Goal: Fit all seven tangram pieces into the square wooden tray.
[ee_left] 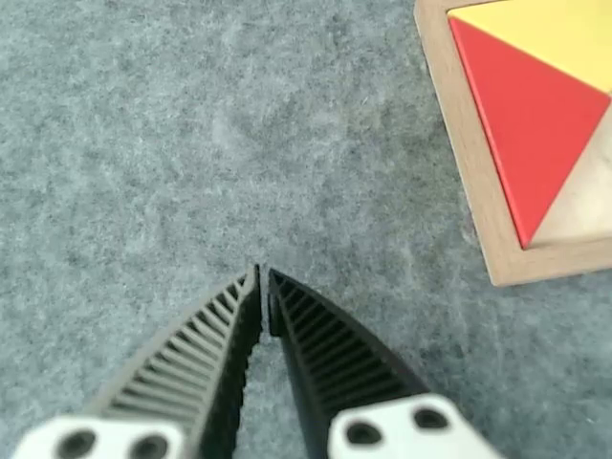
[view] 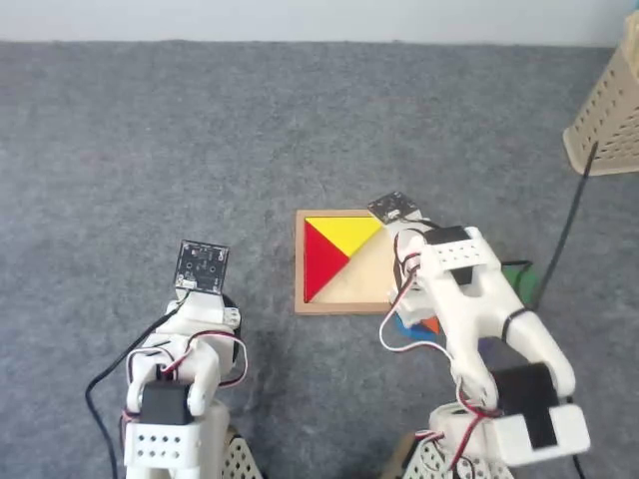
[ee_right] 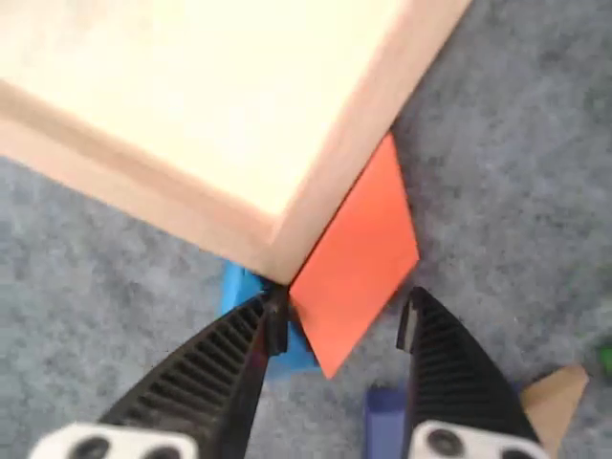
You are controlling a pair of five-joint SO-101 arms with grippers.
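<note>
Right claw (ee_right: 342, 308) is open wide, straddling the orange piece (ee_right: 359, 249), which sits against the tray (ee_right: 363, 124) corner with a blue piece (ee_right: 239, 287) touching it. Looks like pickup of piece three: only the red triangle (view: 321, 261) and yellow triangle (view: 344, 233) are seated. Next move needs a pinch on orange alone, then a lift over the rim. Left claw (ee_left: 263, 282) is closed and empty, beside the tray. Grey carpet (view: 150, 140) underneath; slotted basket (view: 609, 110) at the far corner.

No readable text or signs anywhere.
</note>
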